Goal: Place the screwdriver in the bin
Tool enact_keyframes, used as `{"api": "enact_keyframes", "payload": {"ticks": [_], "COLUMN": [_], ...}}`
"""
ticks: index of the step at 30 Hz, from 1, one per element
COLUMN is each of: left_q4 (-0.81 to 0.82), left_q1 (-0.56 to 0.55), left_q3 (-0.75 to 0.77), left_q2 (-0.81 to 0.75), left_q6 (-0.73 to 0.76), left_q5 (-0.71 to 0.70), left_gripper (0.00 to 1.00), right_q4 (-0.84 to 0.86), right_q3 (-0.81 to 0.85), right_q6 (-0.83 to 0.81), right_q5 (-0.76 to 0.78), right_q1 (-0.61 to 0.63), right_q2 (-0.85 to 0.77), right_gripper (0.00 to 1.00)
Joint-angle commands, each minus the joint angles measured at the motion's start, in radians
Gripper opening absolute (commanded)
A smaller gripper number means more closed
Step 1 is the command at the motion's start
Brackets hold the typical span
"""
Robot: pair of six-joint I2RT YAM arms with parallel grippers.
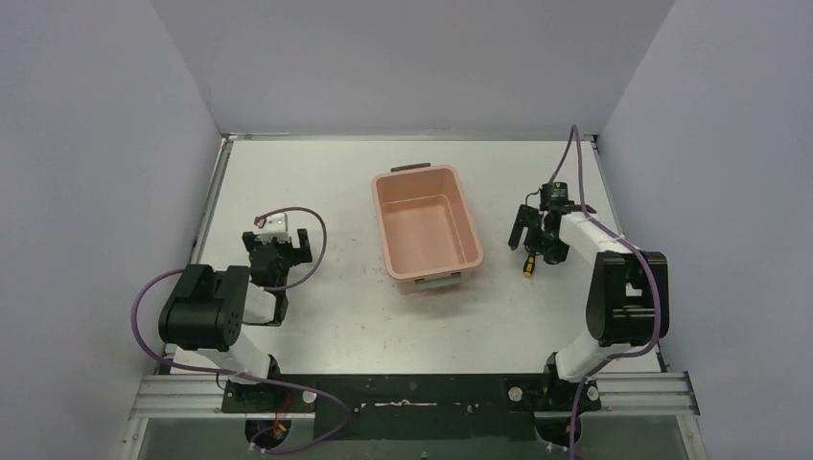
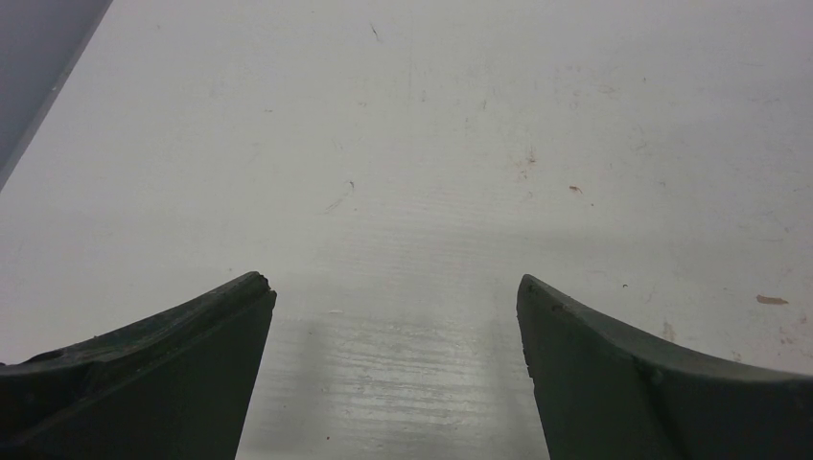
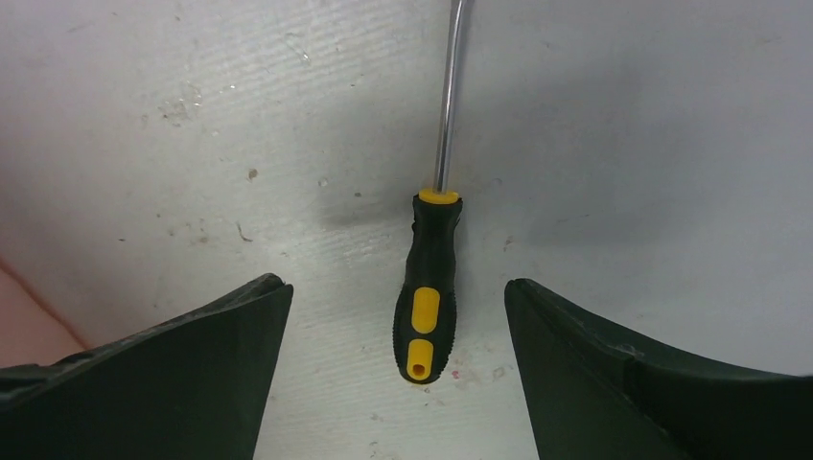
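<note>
The screwdriver (image 3: 429, 287) lies flat on the white table, with a black handle with yellow inserts and a thin metal shaft running away from the wrist camera. In the top view its yellow end (image 1: 528, 267) shows right of the bin. My right gripper (image 3: 393, 286) is open, its jaws either side of the handle and not touching it; in the top view it (image 1: 533, 241) hovers over the screwdriver. The salmon-pink bin (image 1: 464, 206) stands mid-table, empty, dark handle at its far end. My left gripper (image 1: 278, 252) is open and empty over bare table (image 2: 395, 280).
A corner of the pink bin (image 3: 19, 331) shows at the left edge of the right wrist view. Grey walls close the table on the left, back and right. A purple cable (image 1: 316, 235) loops beside the left arm.
</note>
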Motion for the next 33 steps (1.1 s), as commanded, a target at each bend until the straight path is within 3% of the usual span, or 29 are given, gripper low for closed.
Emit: {"api": "enact_keyframes", "payload": {"ticks": [1,5,7,8,11,12,19,24,30,33], "left_q4": [0.054,0.054,0.054,0.054,0.055,0.055,0.054,0.054,0.054,0.054], "left_q1": [0.002,0.002,0.002,0.002,0.002,0.002,0.002,0.002,0.003,0.002], "left_q3": [0.013,0.013,0.013,0.013,0.013,0.013,0.013,0.013,0.013,0.013], "left_q2": [-0.005,-0.004,-0.004,-0.004,-0.005,-0.004,-0.005,-0.005,-0.005,-0.004], "left_q6": [-0.007,-0.006,-0.006,-0.006,-0.006,-0.006,-0.007,-0.007,-0.006,-0.006], "left_q5": [0.003,0.003,0.003,0.003,0.003,0.003,0.003,0.004,0.004,0.004], "left_gripper": [0.97,0.97,0.97,0.97,0.97,0.97,0.97,0.97,0.97,0.97], "right_q4": [0.013,0.026,0.021,0.014,-0.017,-0.032,-0.211,-0.240,-0.010,-0.010], "right_q3": [-0.009,-0.012,-0.006,0.000,0.038,0.059,0.363,0.615,0.590,0.572], "right_q6": [-0.046,-0.071,-0.082,-0.087,-0.103,-0.104,-0.108,-0.109,-0.079,-0.047], "right_q5": [-0.002,0.066,0.075,0.069,0.065,0.077,0.185,0.204,0.171,0.178], "right_q1": [-0.004,-0.002,-0.003,-0.003,-0.003,-0.003,0.024,0.217,0.541,0.629], "right_q2": [0.052,0.100,0.124,0.134,0.133,0.116,-0.060,-0.138,-0.181,-0.106], "right_gripper": [0.79,0.66,0.55,0.46,0.05,0.00,0.00,0.00,0.00,0.00]}}
